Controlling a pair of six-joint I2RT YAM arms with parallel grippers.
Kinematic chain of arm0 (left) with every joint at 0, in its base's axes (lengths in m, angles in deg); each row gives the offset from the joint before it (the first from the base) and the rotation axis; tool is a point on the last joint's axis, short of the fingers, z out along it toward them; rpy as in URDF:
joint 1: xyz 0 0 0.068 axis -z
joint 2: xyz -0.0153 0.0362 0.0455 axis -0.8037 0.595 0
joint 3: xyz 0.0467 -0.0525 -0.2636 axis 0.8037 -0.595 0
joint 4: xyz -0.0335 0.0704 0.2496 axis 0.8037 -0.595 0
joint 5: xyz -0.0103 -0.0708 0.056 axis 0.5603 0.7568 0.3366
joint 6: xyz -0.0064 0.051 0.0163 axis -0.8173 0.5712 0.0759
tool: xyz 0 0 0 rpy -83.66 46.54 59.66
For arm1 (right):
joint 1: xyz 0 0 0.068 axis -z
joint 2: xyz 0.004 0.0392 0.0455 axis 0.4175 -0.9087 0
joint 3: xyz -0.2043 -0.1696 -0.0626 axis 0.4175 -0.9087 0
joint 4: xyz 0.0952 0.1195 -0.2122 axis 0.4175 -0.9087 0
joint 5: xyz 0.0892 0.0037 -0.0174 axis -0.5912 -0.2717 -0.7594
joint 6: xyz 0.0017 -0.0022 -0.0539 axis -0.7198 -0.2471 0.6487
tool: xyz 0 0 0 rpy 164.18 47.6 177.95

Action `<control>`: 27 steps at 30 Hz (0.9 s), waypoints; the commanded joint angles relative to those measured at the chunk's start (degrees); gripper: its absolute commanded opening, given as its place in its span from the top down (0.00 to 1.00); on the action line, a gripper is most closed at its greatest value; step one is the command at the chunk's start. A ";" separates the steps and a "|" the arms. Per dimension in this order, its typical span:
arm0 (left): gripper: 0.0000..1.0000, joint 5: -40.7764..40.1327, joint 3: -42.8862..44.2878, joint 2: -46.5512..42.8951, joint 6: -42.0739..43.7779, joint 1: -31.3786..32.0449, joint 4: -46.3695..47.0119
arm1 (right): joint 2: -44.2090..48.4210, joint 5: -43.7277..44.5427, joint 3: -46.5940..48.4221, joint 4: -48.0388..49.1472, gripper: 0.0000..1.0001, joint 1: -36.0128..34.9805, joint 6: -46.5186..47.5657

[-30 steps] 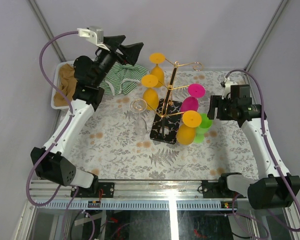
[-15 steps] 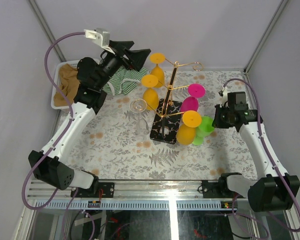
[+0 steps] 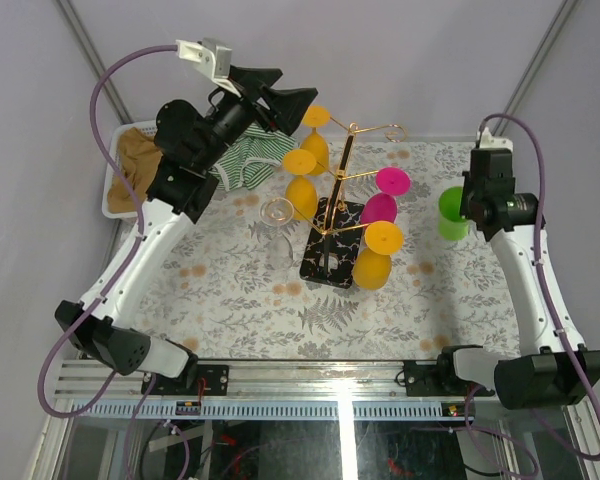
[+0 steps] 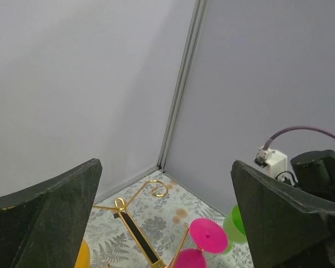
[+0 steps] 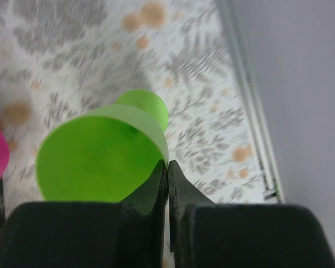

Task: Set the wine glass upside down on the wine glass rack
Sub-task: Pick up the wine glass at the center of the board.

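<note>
Lifting step in hand: green wine glass is pinched at its rim by right gripper, right of the wine glass rack; left gripper is spread wide. Inversion onto a free hook is required next.

The wine glass rack was thin gold metal wire with a bright polish. It stood on a glossy black base speckled with pale veins like stone. The green wine glass looked like smooth, translucent plastic with a soft sheen. The yellow glasses and pink glasses looked like smooth plastic too, while the clear glass was transparent and shiny. The left tool and right tool had matt black plastic fingers, faintly grainy. The worktop had a fern-printed covering, flat and low in sheen. The striped cloth and tan cloth were soft, crumpled fabric.
</note>
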 commanded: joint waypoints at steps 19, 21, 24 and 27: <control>0.00 -8.61 11.40 14.12 0.83 10.24 -7.58 | 0.96 -12.29 12.46 37.81 1.00 -2.84 11.42; 0.00 -9.25 12.44 15.35 1.05 10.94 -7.24 | 0.02 -10.26 13.16 38.82 1.00 -6.65 14.14; 0.00 -9.77 14.14 17.03 1.17 11.74 -6.76 | -1.91 -5.65 14.32 39.98 1.00 -12.47 17.98; 0.00 -10.44 15.41 17.69 1.17 12.51 -6.24 | -3.96 -3.47 15.49 40.17 1.00 -14.35 18.42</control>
